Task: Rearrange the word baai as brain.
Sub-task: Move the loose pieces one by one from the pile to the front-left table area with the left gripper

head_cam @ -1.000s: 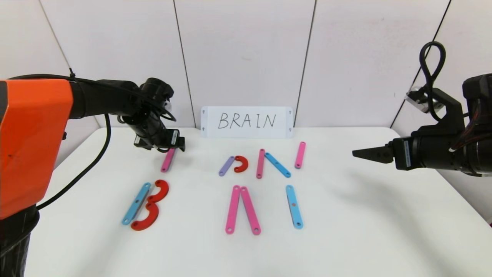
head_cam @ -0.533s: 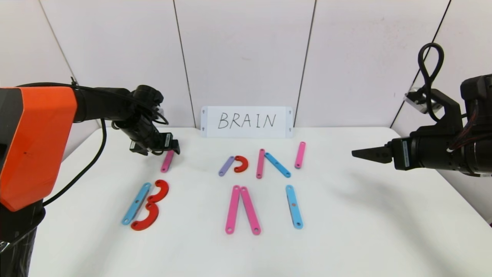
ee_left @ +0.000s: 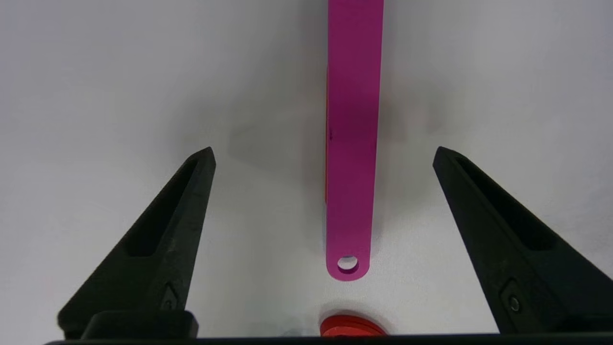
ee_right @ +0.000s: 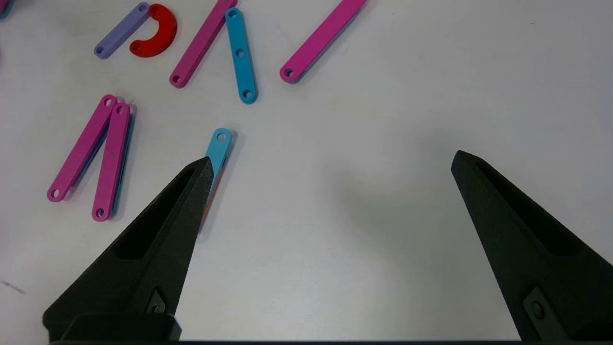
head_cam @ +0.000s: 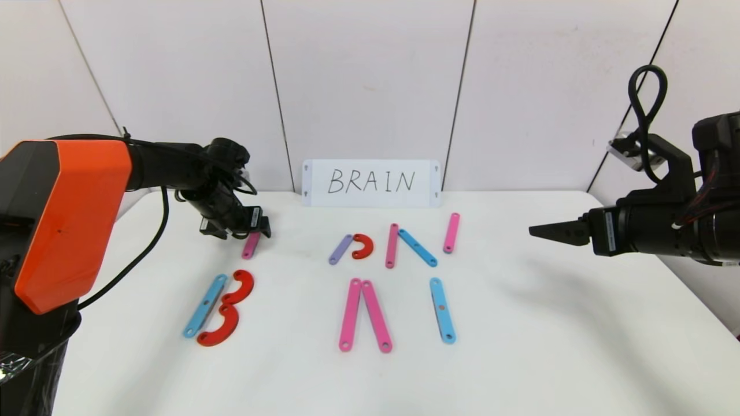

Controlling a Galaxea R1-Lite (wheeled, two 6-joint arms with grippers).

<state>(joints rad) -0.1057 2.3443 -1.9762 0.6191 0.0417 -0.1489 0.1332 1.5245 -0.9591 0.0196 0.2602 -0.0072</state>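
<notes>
A: While the left hand [ee_left: 324, 152] hovers spread wide over the lone pink bar [head_cam: 251, 245], far left on the counter [head_cam: 520, 346], it should centre before closing.

B: The right hand [ee_right: 331, 160] waits wide, empty. I count five pink bars, three blue, one purple, three red arcs.
</notes>
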